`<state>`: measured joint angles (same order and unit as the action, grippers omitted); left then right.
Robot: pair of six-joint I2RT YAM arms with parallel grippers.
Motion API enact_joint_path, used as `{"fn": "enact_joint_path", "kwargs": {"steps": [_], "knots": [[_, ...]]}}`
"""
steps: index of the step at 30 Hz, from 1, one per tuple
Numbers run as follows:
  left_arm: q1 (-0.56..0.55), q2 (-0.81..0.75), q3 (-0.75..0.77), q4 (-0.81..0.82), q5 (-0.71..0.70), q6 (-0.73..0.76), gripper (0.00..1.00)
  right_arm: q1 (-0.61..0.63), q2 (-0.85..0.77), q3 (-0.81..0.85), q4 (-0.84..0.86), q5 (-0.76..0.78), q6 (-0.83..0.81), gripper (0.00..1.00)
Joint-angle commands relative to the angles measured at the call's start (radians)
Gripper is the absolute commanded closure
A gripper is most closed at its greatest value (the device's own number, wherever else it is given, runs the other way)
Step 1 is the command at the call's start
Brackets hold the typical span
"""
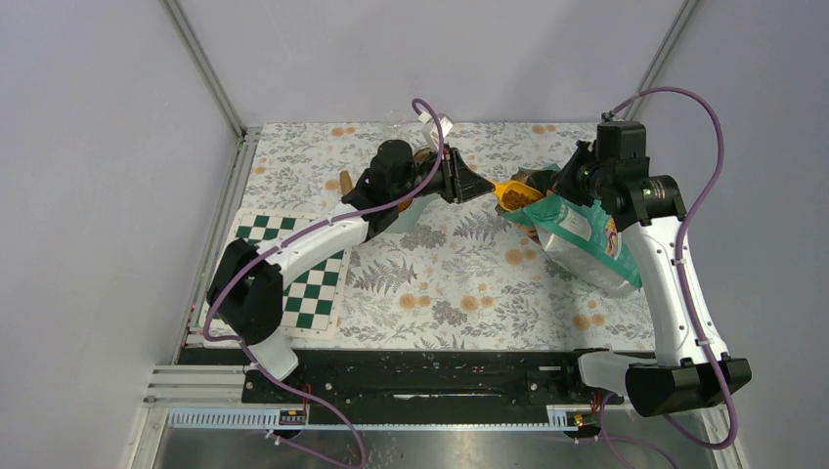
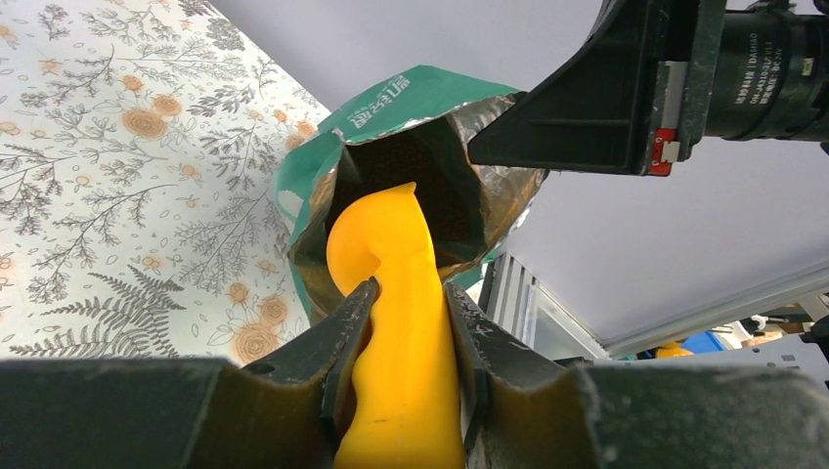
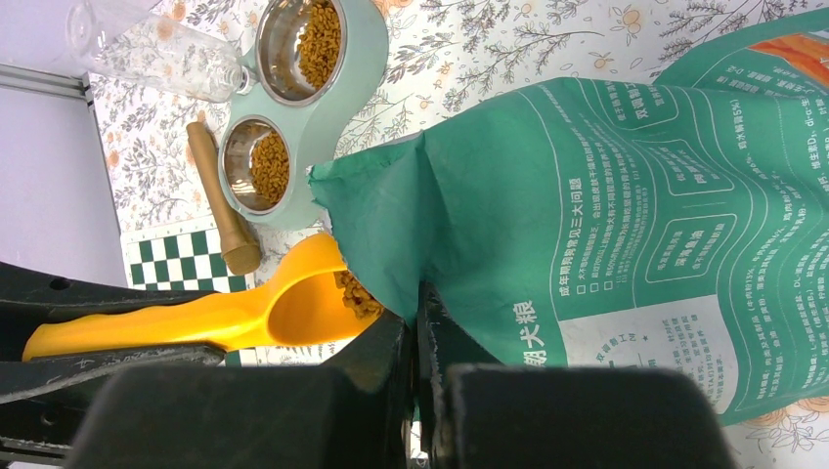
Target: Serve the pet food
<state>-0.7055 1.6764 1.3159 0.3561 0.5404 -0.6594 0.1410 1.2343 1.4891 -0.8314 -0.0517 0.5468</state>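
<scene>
Just left of the table's middle, the double bowl (image 3: pixel 367 68) holds pet food (image 3: pixel 318 39) in both cups. Next, the left gripper (image 2: pixel 411 293) is clamped tight on the scoop (image 2: pixel 386 244) handle, and there's more pet food in its cup, right at the bag (image 3: pixel 606 195) mouth. Over right, the right gripper (image 3: pixel 415 308) has its jaws pinched closed on the bag's rim.

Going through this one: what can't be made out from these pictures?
Top view: the left arm covers most of the feeder.
Left wrist view: the scoop, held by the left gripper, shows only its back, and the bag is dark inside, so the contents of both are unseen.
Right wrist view: the bag's edge, pinched by the right gripper, hides part of the scoop's pet food.
</scene>
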Motion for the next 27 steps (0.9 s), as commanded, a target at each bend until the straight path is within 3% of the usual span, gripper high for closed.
{"fn": "enact_joint_path", "kwargs": {"steps": [1,8,17,27], "knots": [[0.0,-0.018,0.042,0.038,-0.038,0.036,1.0,0.001,-0.062,0.03,0.148,-0.049,0.017,1.0],[0.002,-0.019,0.05,0.008,-0.052,0.009,1.0,0.0,-0.064,0.025,0.154,-0.05,0.024,1.0],[0.092,-0.018,0.039,-0.005,-0.043,-0.371,1.0,0.0,-0.065,0.019,0.159,-0.056,0.031,1.0],[0.212,-0.001,-0.093,0.233,0.106,-0.765,1.0,0.0,-0.064,0.016,0.167,-0.06,0.038,1.0]]}}
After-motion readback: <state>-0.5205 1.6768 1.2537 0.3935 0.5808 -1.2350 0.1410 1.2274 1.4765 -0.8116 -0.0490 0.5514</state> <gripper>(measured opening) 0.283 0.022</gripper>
